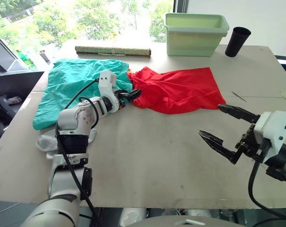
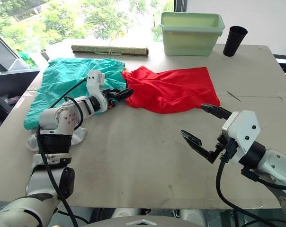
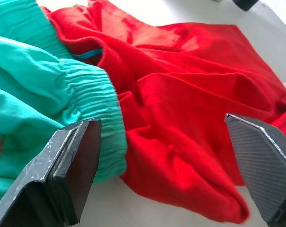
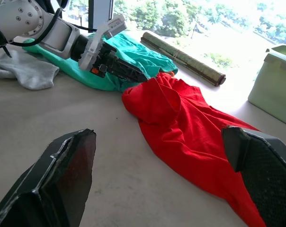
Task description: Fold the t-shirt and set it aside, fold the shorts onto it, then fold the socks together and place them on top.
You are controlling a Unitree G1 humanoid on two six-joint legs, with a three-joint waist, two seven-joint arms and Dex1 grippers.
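Note:
The red t-shirt [image 1: 178, 89] lies crumpled at the middle back of the table, its left edge bunched against the teal-green shorts [image 1: 69, 80], which are spread at the back left. My left gripper [image 1: 131, 94] is open right at that seam; in the left wrist view its fingers [image 3: 72, 161] stand wide apart over the shorts' elastic waistband [image 3: 93, 101] and the shirt's folds. My right gripper [image 1: 211, 121] is open above bare table, in front of the shirt's right part and touching nothing. The pale socks [image 1: 47, 140] lie at the table's left, partly hidden under my left arm.
Along the back edge stand a pale green plastic bin [image 1: 196, 33], a black cup [image 1: 237, 41] to its right and a rolled mat [image 1: 113, 50] to its left. The bare tabletop [image 1: 152, 161] stretches from the clothes to the near edge.

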